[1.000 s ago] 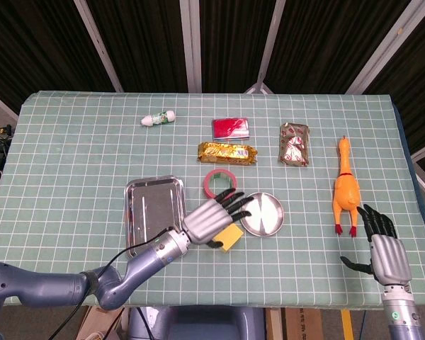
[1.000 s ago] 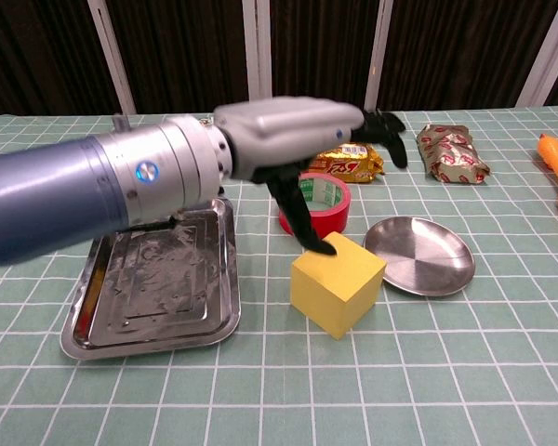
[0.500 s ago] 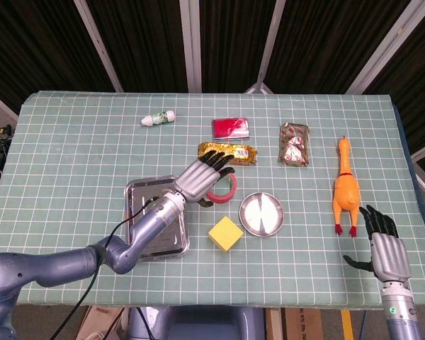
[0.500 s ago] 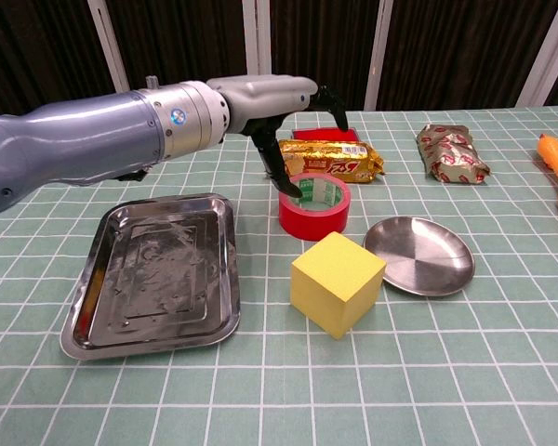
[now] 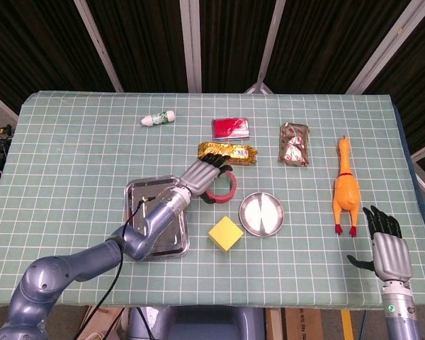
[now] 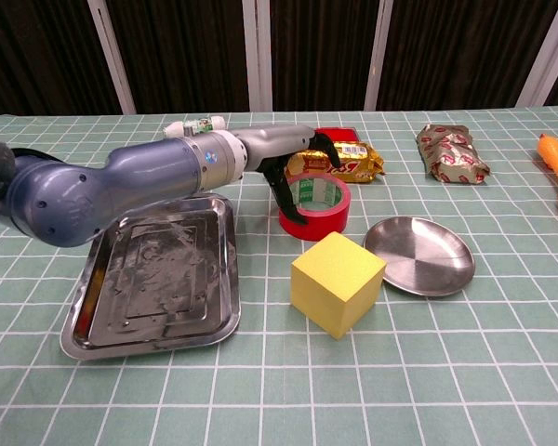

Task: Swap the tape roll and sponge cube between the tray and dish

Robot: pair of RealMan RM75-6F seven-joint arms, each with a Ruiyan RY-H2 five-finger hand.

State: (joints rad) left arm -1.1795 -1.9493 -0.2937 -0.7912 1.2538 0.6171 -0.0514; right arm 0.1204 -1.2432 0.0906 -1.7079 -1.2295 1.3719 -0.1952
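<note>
An empty tray sits at the tabletop's left. The left hand reaches over the tape, fingers open above its far side, thumb by its near rim, a firm grip not evident. Best to pinch the wall squarely before lifting toward the tray. The sponge waits beside the bare dish. Far right, the right hand idles, fingers spread.

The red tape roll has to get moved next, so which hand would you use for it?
The left hand. Its fingers already reach over the tape roll, between the tray and the dish, while the right hand sits at the table's near right edge.
</note>
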